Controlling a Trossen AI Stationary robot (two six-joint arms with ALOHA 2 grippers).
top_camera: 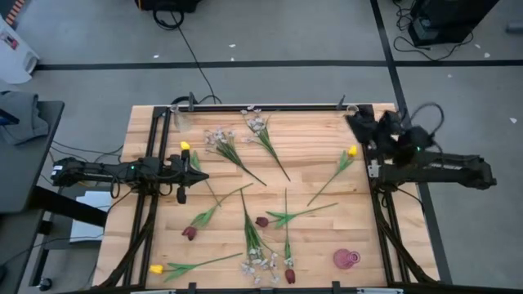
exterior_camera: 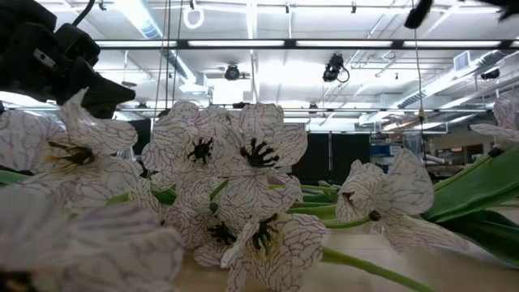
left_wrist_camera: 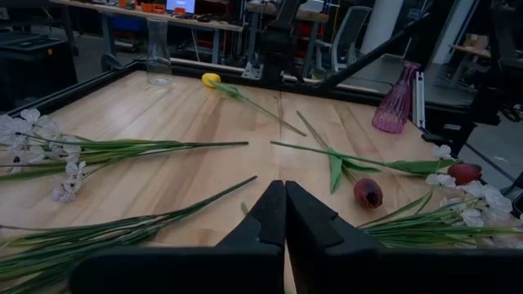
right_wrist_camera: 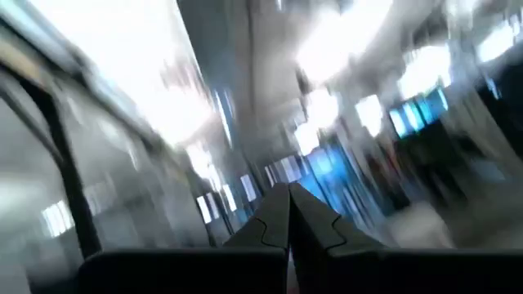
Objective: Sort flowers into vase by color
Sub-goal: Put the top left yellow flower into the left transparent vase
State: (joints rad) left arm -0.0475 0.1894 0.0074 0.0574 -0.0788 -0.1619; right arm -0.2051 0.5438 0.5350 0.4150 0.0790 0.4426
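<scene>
while nothing has yet been sorted, the flowers lie loose across the wooden table (top_camera: pixel 319 135), so any of them can be picked from above. starting at the left, the left gripper (top_camera: pixel 181 196) reaches in over the table's left side with its fingers pressed together and nothing between them, probably just poised. just beside it lies a yellow tulip (top_camera: pixel 185 146), with a clear glass vase (top_camera: pixel 180 121) in the far left corner, standing empty. near the front left corner is another yellow tulip (top_camera: pixel 156 269), and a dark red tulip (top_camera: pixel 189 233) lies a little farther in. through the middle are sprays of small whitish blossoms (top_camera: pixel 219 138), one at the back and another at the front edge, with two more dark red tulips between. further right lies a third yellow tulip (top_camera: pixel 352 151), and a pink vase (top_camera: pixel 346 260) near the front right, also empty. at the right edge the right gripper (top_camera: pixel 359 121) is folded up toward the back corner, fingers shut and empty, still moving.
</scene>
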